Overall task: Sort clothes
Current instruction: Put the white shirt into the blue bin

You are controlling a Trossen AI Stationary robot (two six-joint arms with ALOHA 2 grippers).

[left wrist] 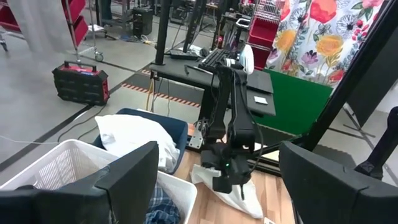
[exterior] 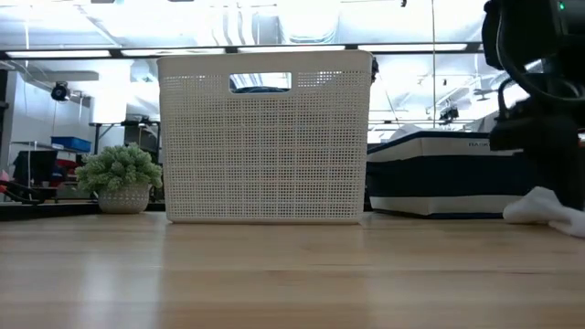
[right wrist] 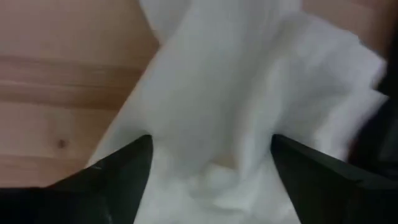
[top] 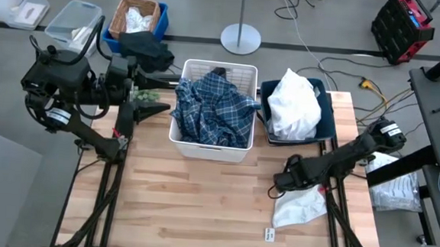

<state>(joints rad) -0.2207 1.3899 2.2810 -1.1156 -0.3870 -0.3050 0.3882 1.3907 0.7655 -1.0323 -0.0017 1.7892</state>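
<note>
A white garment (top: 300,208) lies crumpled on the table at the near right; it also shows in the low view (exterior: 548,208). My right gripper (top: 287,181) is low over its far-left end, open, with a bunched part of the cloth (right wrist: 217,124) between its fingers. A blue-and-white plaid shirt (top: 215,108) fills the white basket (top: 207,149). White clothes (top: 294,105) are heaped in the navy bin (top: 329,122). My left gripper (top: 159,95) is open and empty at the table's far left, beside the basket. My right gripper comes at the white garment from above, its open fingers (right wrist: 118,174) on either side of a bunched part of the cloth (right wrist: 211,162). I cannot tell whether they touch it. The garment lies on the table.
A small green plant (exterior: 119,174) stands on the table left of the basket, under my left gripper. Off the table's far-left corner, a wicker basket (top: 121,18) holds white cloth and a dark garment (top: 146,51) lies beside it. A small tag (top: 269,234) lies near the front edge.
</note>
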